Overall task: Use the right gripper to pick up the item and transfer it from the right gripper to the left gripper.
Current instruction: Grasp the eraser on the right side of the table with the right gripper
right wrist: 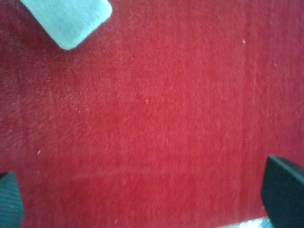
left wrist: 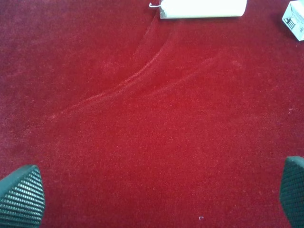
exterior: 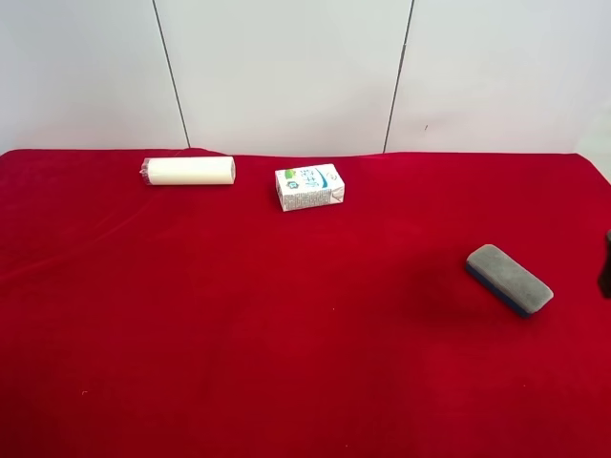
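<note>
Bench point(exterior: 286, 363) red all over, plush. Eraser point(exterior: 509, 279) grey top, dark blue base. Roll point(exterior: 189, 171) cream. Carton point(exterior: 309, 187) white with green and blue print. Wall point(exterior: 286, 67) pale grey, dark seams. Left fingers point(left wrist: 21, 199) black with a fine dotted grid; right fingers point(right wrist: 285, 190) plain black.

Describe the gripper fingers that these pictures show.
Little shows. The left gripper has dark, rounded fingertips covered in a fine grid of raised dots. The right gripper has black, blockier fingertips with straight edges; their texture is blurred. No arm housing, cables or markings can be made out.
</note>
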Robot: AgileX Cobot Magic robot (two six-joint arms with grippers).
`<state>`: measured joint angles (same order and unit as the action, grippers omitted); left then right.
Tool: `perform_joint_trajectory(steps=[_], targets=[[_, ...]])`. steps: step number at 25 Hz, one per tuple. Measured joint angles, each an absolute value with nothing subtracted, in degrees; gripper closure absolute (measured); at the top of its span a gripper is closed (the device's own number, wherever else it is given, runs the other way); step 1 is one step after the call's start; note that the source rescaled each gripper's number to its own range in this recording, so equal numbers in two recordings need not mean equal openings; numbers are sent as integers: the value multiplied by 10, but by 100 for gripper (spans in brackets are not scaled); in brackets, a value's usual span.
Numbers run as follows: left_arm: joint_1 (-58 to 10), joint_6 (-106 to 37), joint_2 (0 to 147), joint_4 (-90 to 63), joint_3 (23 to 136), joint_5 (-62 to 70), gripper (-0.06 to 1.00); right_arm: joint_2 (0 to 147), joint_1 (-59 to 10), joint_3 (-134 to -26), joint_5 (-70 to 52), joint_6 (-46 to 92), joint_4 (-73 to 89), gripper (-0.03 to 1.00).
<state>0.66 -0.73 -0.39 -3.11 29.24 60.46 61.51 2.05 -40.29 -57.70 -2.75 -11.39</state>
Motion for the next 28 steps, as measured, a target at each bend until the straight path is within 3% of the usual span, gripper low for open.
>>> perform_joint_trajectory(steps=[12,28], targets=[[7,-7,-4,-31,292,605,-6,758,21,-403,-406,136,-117,-3],[7,-7,-4,-31,292,605,-6,886,21,-396,-323,163,-114,-3]])
